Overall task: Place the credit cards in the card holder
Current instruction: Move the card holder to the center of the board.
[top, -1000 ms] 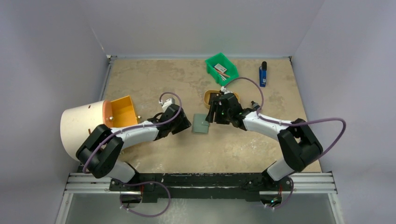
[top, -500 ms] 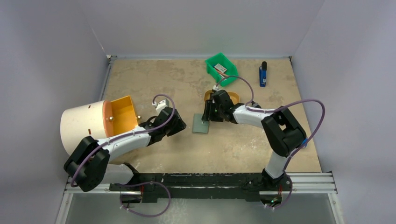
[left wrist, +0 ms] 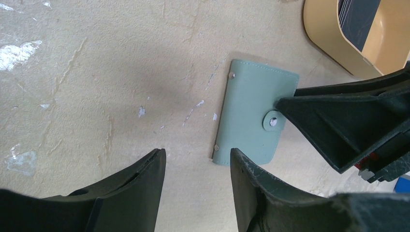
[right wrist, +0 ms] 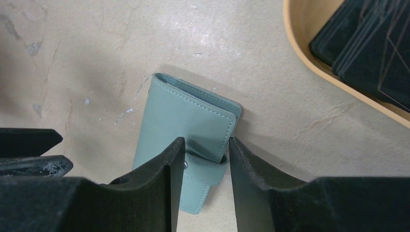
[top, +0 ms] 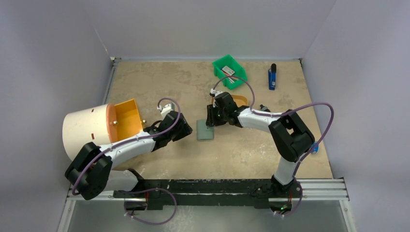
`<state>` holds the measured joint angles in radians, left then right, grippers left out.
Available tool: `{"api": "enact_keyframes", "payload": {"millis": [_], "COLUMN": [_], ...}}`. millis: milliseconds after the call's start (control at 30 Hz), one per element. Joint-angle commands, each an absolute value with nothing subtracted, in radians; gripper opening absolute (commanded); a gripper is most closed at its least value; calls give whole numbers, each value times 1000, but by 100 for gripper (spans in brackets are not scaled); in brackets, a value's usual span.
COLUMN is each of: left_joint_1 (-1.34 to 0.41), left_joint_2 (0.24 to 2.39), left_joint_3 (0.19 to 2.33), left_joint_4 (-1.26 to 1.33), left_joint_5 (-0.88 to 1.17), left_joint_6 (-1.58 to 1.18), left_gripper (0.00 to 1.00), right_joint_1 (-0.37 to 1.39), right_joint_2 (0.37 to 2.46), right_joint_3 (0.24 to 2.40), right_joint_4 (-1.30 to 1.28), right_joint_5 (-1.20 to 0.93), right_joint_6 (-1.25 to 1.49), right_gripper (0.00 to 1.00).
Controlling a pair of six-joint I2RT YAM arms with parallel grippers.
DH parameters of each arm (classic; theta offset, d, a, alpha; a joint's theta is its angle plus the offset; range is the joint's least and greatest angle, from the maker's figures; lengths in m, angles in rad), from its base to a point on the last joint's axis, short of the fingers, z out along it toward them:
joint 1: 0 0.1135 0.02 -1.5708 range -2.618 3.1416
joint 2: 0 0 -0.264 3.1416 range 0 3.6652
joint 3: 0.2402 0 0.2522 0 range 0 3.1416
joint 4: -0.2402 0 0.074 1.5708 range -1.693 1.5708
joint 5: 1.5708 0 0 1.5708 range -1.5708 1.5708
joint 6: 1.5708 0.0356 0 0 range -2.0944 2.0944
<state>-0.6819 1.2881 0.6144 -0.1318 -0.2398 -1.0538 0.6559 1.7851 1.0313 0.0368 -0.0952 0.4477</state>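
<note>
Holder is lying flat and folded closed on the table, about midway between your two arms and near the tan tray. The cards are sitting in that tray, a bunch of black ones overlapping each other. Your right gripper is hanging right over the holder's snap tab, one finger on each side of it with only a narrow gap between them. Honestly I can't tell from the wrist view whether they're actually pinching the tab or just straddling it. Your left gripper is hovering low just beside the holder's other side, fingers spread apart and gripping nothing, with only bare table showing between them. From the top view the two grippers are facing each other across the holder, and the left one is staying clear of it while the right one is sitting on top of its far edge. Farther back, a green bin is sitting near the wall.
</note>
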Motion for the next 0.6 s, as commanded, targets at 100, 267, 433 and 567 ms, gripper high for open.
{"api": "enact_keyframes", "payload": {"millis": [100, 267, 433, 567], "left_joint_1": [-682, -681, -661, -632], "left_joint_2": [1299, 1304, 1342, 1404], "left_joint_3": [636, 676, 684, 657], "left_joint_4": [-102, -101, 39, 212], "left_joint_5": [-249, -257, -161, -42], "left_joint_6": [-1023, -1011, -1033, -1093], "left_gripper": [51, 51, 45, 29], "right_joint_1": [669, 669, 687, 723], "right_joint_2": [1765, 1685, 1609, 1592], "right_joint_3": [1085, 1095, 1079, 1062], "right_joint_4": [9, -49, -81, -103], "right_joint_5": [-144, -85, -36, 22], "right_joint_6": [365, 383, 396, 410], "right_gripper": [46, 59, 57, 51]}}
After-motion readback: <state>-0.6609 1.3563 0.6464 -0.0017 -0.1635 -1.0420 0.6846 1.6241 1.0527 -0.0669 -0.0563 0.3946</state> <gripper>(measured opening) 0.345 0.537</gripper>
